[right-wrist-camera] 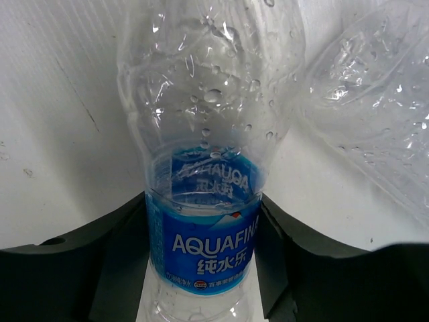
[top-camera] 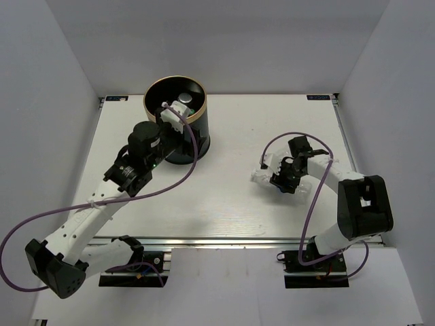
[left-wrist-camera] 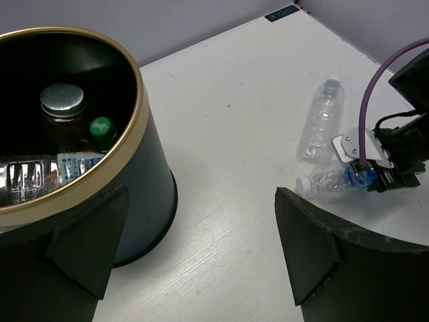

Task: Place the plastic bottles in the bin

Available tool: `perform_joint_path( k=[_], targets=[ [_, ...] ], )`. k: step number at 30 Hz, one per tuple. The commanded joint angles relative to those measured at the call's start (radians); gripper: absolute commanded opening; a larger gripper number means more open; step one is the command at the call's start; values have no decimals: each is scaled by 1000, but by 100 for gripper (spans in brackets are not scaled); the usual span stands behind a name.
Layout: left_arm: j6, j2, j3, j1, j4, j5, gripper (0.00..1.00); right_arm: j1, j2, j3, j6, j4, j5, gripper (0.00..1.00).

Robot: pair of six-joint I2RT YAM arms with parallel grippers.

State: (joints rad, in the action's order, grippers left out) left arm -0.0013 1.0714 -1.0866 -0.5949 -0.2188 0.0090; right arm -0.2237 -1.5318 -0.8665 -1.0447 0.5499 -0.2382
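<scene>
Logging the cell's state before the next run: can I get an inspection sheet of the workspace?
Surface: white table, no spills seen.
Job's things: bin upright, holding bottles; labelled bottle and clear bottle lying on the table.
Clutter: nothing seen.
Grippers: left gripper open at the bin's rim; right gripper shut on the labelled bottle.
Cables: purple cables loop along both arms.
Surroundings: plain walls.

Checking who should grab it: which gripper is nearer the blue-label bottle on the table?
Right. The right gripper has the blue-label bottle between its fingers; the left gripper hangs open over the bin, well away.
</scene>
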Motion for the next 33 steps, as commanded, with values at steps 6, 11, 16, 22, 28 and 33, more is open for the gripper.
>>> perform_joint_path(
  k=[6, 11, 16, 22, 28, 33],
  targets=[
    [-9, -105, 77, -3, 38, 80, 100, -11, 162, -141, -75, 355, -240, 12],
    [-9, -226, 139, -3, 58, 53, 100, -45, 145, -635, -66, 605, -490, 10],
    [-22, -487, 243, 20, 49, -93, 100, -92, 32, -905, 201, 339, -556, 10],
    [-22, -625, 313, 20, -23, -201, 100, -157, -141, -1154, 546, -97, -684, 12],
    [-22, -645, 314, 20, -36, -201, 100, -223, -332, -1246, 932, -636, -785, 12],
    [-22, -610, 314, 29, -47, -201, 100, -284, -476, -1388, 980, -818, -747, 14]
  ],
)
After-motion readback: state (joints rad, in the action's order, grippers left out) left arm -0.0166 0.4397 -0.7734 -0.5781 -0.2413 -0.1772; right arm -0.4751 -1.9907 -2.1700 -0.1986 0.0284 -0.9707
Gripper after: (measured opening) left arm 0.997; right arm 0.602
